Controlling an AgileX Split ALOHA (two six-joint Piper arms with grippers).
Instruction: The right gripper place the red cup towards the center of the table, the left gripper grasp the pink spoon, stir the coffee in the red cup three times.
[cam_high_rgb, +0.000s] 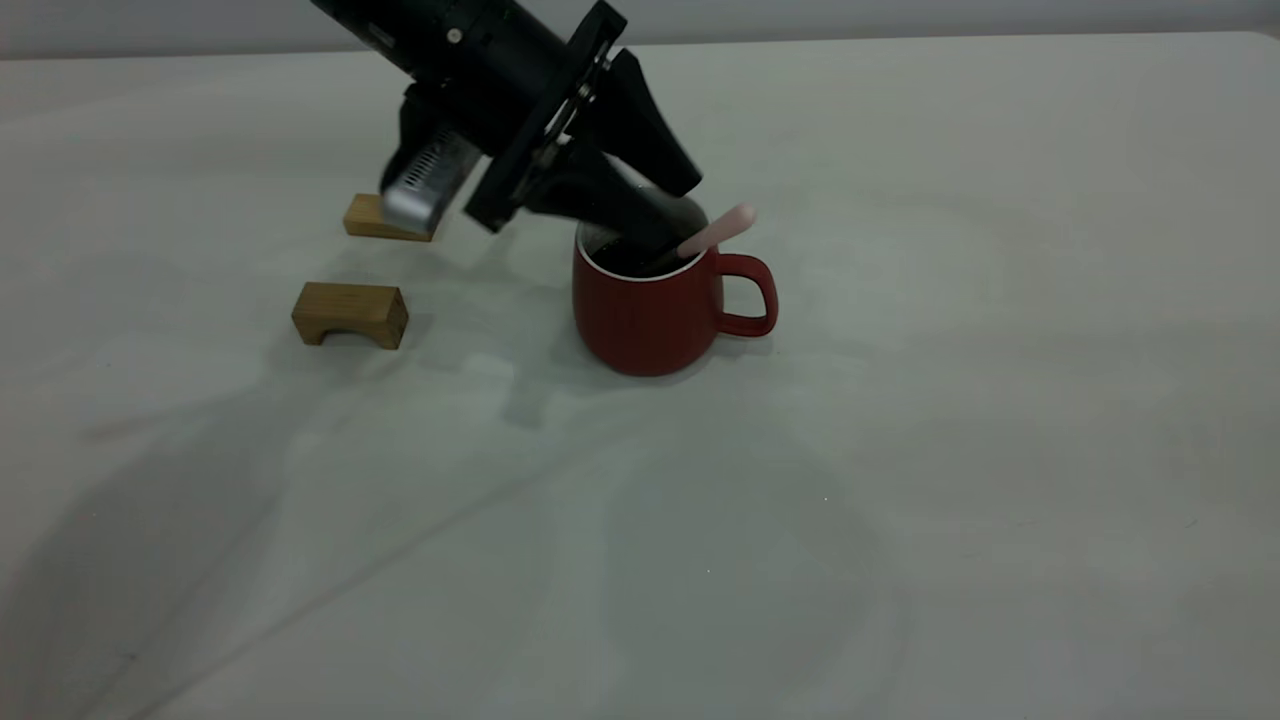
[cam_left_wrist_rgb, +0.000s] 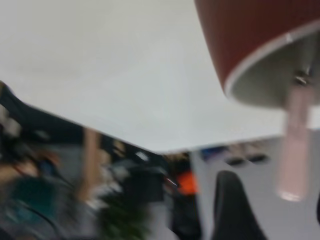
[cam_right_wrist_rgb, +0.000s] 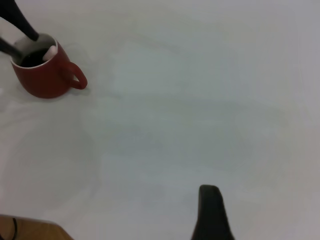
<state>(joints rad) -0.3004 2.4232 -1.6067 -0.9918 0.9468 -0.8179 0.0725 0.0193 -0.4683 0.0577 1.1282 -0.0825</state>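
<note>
The red cup (cam_high_rgb: 650, 315) stands upright near the middle of the table (cam_high_rgb: 900, 450), its handle pointing right. Dark coffee (cam_high_rgb: 622, 260) shows inside its white rim. The pink spoon (cam_high_rgb: 716, 231) leans in the cup, and its pale handle sticks out over the rim above the cup's handle. My left gripper (cam_high_rgb: 672, 215) hangs tilted over the cup and is open: one finger dips inside the rim, the other stays above it. In the left wrist view the spoon handle (cam_left_wrist_rgb: 295, 145) lies loose between the spread fingers (cam_left_wrist_rgb: 235, 210). One finger (cam_right_wrist_rgb: 210, 212) of my right gripper shows, far from the cup (cam_right_wrist_rgb: 45, 75).
Two tan wooden blocks lie left of the cup: an arched one (cam_high_rgb: 350, 313) in front and a flat one (cam_high_rgb: 372, 218) behind it, partly hidden by the left arm. The table's far edge (cam_high_rgb: 900, 40) runs behind the cup.
</note>
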